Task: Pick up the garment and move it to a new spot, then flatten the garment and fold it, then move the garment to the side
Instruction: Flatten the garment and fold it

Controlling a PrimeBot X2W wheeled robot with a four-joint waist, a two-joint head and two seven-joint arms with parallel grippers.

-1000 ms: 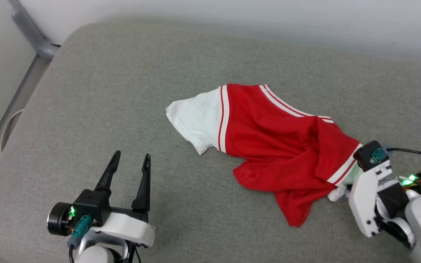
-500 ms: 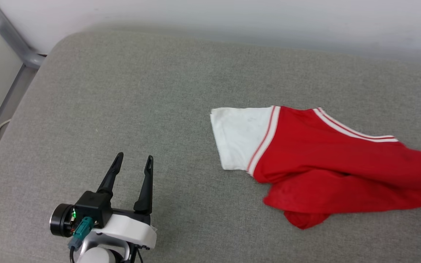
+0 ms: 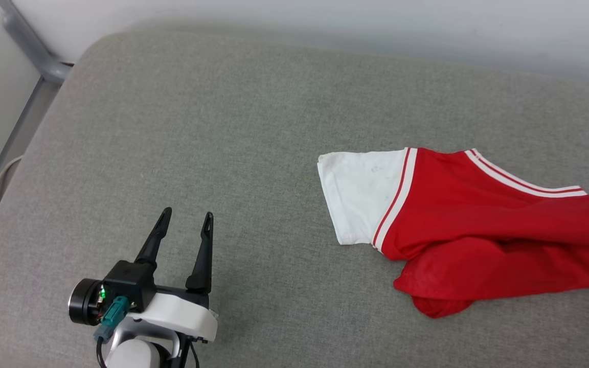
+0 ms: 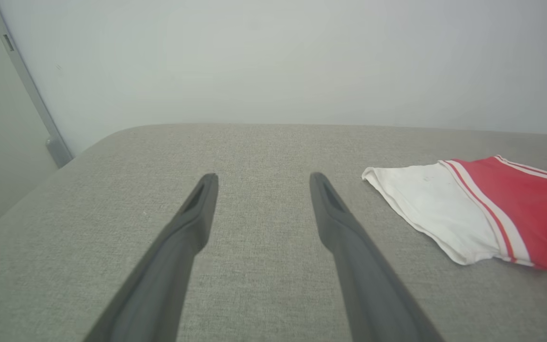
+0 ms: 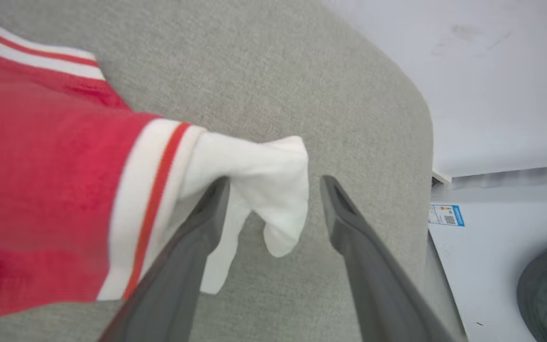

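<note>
1. The shirt [image 3: 478, 225] has gone right across the cushion [image 3: 197, 128] in the last second. It was a crumpled heap mid-cushion; now it lies pulled out long, with the red body running off the head view's right edge. The camera swung a little too, but the shift against the cushion's corner is real.
2. The white sleeve [image 3: 361, 194] at the trailing end lies flat on the cushion. The red body behind it is doubled over itself, with a loose lobe sticking out at the front.
3. Right gripper [image 5: 274, 182]: jaws stand wide apart. The other sleeve [image 5: 254, 190] sits in the gap against one finger and is not pinched. My read is it's been let go. That view is blurred, so I can't tell if this sleeve is down on the cushion or hanging.
4. Left gripper [image 3: 187, 212]: open, empty, same spot low left over bare cushion, well clear of the shirt.
5. Read: the move-to-new-spot step looks about done. Flattening is next. The shirt is stretched one way only and the lower part is bunched, so the left gripper likely has to come in.
6. Risk: the shirt's right end is not far from the cushion's edge in the right wrist view. More pull that way could drag it off.
</note>
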